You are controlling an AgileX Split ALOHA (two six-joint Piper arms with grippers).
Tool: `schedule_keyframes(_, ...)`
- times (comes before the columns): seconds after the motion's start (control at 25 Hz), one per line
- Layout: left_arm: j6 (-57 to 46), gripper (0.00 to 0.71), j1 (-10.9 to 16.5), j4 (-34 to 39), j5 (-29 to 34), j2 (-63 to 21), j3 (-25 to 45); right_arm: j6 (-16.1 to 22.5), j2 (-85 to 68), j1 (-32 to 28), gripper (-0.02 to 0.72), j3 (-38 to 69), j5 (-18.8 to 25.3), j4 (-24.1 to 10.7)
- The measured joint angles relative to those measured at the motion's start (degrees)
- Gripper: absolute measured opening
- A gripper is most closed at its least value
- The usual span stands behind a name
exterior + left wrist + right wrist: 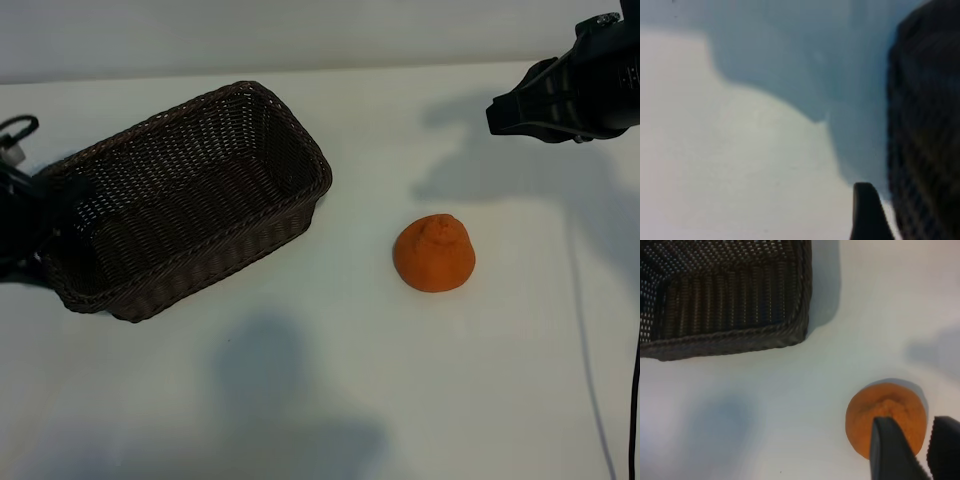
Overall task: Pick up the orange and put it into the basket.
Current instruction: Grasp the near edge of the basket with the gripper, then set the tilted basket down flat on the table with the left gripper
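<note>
Right tool (920, 450), partly open and empty, hangs above the orange (886, 415): firm, matte, grippable; take it across the belly.

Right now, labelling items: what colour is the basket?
Dark brown woven wicker basket, best in the exterior view.

No text, label, brand, number or sign can be read in any view. Nothing legible is carried by the wicker basket (185, 195), the orange (434, 254) or the white surface (330, 390).
</note>
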Motion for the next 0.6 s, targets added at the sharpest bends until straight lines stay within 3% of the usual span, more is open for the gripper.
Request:
schedule_keyframes(0.2, 0.05, 0.443, 0.00, -0.05, -1.23, 0.00, 1.22, 0.00, 0.00, 0.00, 0.232, 0.00, 0.00, 0.00)
schedule_keyframes(0.28, 0.05, 0.388, 0.00, -0.48, -1.29, 0.00, 1.38, 0.00, 0.00, 0.00, 0.232, 0.00, 0.00, 0.00)
schedule_keyframes(0.4, 0.08, 0.175, 0.00, -1.45, -1.24, 0.00, 1.38, -0.06, 0.00, 0.00, 0.232, 0.00, 0.00, 0.00)
schedule_keyframes(0.6, 0.97, 0.153, 0.00, -1.57, -1.28, 0.00, 1.38, -0.06, 0.00, 0.00, 0.232, 0.00, 0.00, 0.00)
